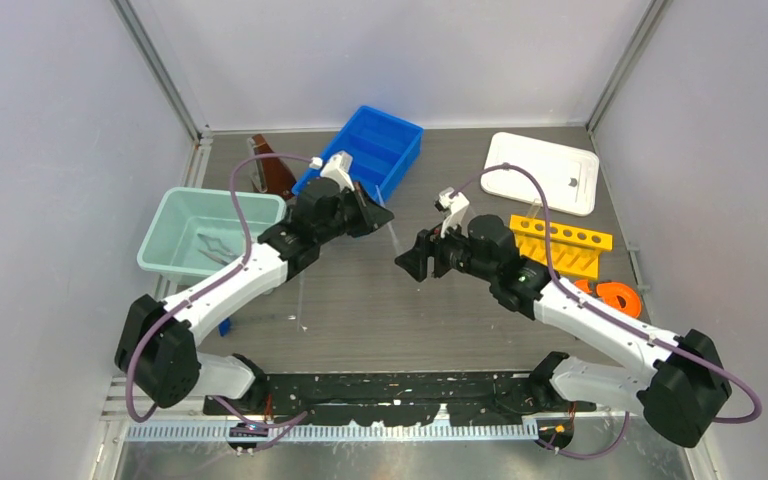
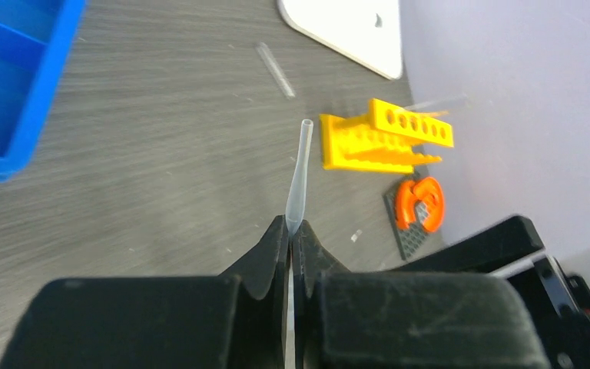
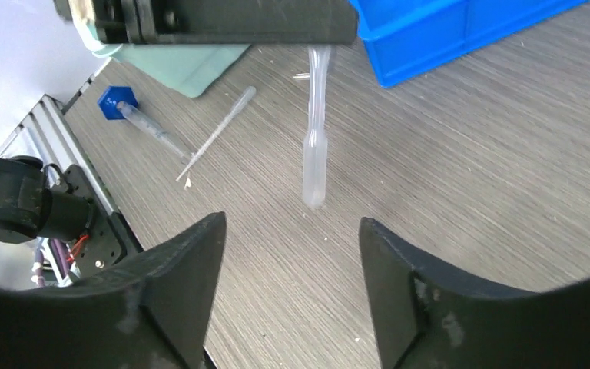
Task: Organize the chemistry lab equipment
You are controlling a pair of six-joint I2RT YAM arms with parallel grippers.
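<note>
My left gripper [image 2: 290, 223] [image 1: 375, 215] is shut on the thin end of a clear pipette [image 2: 299, 173], held in the air above the middle of the table. From the right wrist, that pipette [image 3: 315, 146] hangs bulb-down out of the left gripper. My right gripper [image 3: 292, 227] [image 1: 410, 262] faces it from a short distance, open with nothing between its fingers. A second pipette [image 3: 219, 131] and a blue-capped tube [image 3: 134, 115] lie on the table near the left arm. The yellow holed rack [image 1: 560, 245] and the white lid [image 1: 545, 170] are at the right.
A teal bin [image 1: 165, 235] at the left holds metal tongs [image 1: 215, 250]. A blue bin [image 1: 370, 150] stands at the back, with a brown object [image 1: 272, 170] beside it. An orange part [image 1: 615, 295] lies near the rack. A short clear tube [image 2: 275, 69] lies by the lid.
</note>
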